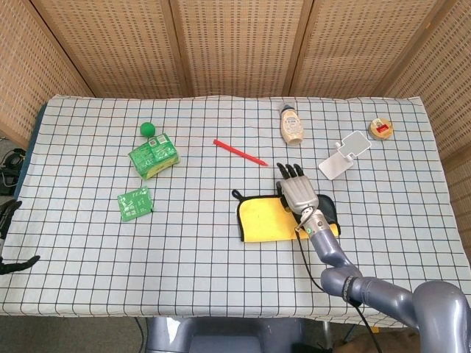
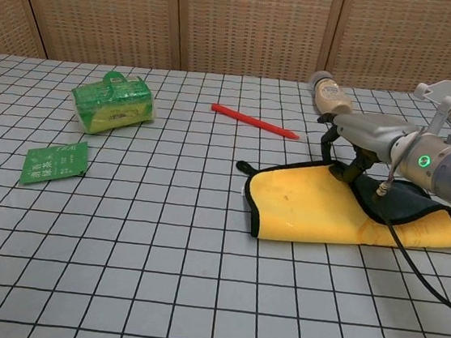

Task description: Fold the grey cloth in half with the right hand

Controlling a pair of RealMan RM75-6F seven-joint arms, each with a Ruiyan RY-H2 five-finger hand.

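Right hand pinches grey cloth, yellow side up; labels unreadable.

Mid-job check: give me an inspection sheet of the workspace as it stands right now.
Surface: table under a white checked tablecloth, lying flat.
Job's things: grey cloth with yellow inner face, folded over with the yellow side up and a dark patch showing at its right.
Clutter: red pen; green box-shaped packet; flat green sachet; small green ball; beige sauce bottle lying down; white phone stand; small round tin.
Hands: right hand at the cloth's far edge, fingers pointing down at it in the chest view; left hand at the table's left edge, holding nothing.
Cables: black cable trailing from the right wrist.
Surroundings: woven wooden panels.
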